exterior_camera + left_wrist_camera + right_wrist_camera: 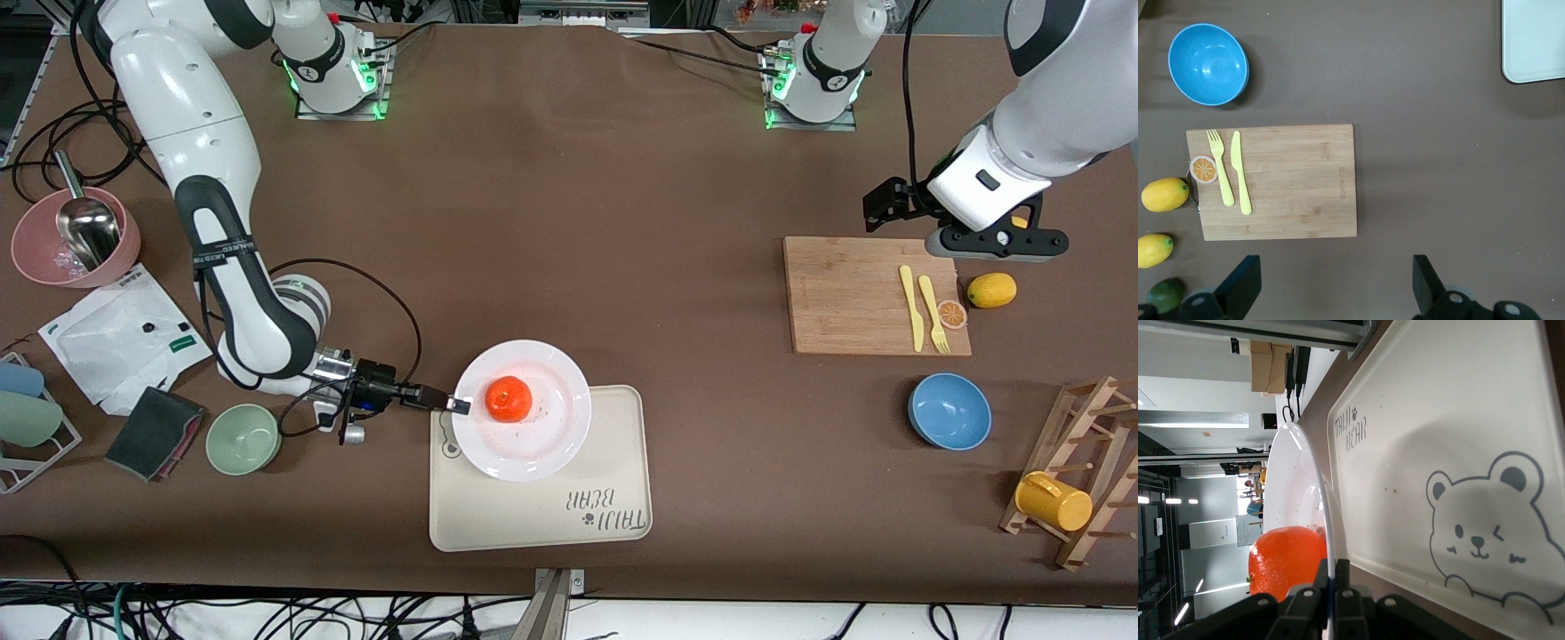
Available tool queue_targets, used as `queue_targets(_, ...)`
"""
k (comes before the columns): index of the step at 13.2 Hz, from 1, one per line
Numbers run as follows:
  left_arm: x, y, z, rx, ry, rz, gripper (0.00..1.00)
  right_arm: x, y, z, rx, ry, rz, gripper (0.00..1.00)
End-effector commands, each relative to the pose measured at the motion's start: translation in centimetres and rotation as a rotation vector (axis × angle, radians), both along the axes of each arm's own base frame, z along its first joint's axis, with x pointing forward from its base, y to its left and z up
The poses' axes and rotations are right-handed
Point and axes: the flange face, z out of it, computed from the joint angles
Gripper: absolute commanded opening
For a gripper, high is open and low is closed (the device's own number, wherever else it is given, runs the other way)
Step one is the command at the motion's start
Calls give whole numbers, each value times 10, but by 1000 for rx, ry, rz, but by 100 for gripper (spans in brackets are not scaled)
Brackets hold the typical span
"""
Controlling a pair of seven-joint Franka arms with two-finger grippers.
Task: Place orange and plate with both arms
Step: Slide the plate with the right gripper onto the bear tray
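Your right end effector [460,406] is clamped on the rim of the plate [542,436] at its 9 o'clock edge in the front view, fingers pinched shut on the thin white lip. The orange [508,399] sits on the plate, a little toward that gripped edge. The plate overlaps the cream bear tray [613,480], covering the tray's corner at about 10 o'clock; in the right wrist view the plate [1295,493] is tilted up off the tray [1451,420], and the orange [1281,563] is partly cut off by the fingers. You have open brown table [569,222] toward the robots' bases and toward the left arm's end. Near the right arm, a green bowl [243,438] lies just beside the wrist. Your left end effector [1338,287] waits, jaws wide open and holding nothing, over the table beside the cutting board [871,295]; the front view hides its fingers under the arm.
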Motion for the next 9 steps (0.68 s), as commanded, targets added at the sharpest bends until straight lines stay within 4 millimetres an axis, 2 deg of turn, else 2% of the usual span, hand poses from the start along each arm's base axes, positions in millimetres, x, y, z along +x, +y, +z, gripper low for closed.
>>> queue_targets(1,4,0,5,20,5,-21,100,21,-4,2,17,-13,-6,0)
queue_targets(9,4,0,5,20,5,-21,100,46,-9,-29,21,-45,-39,0)
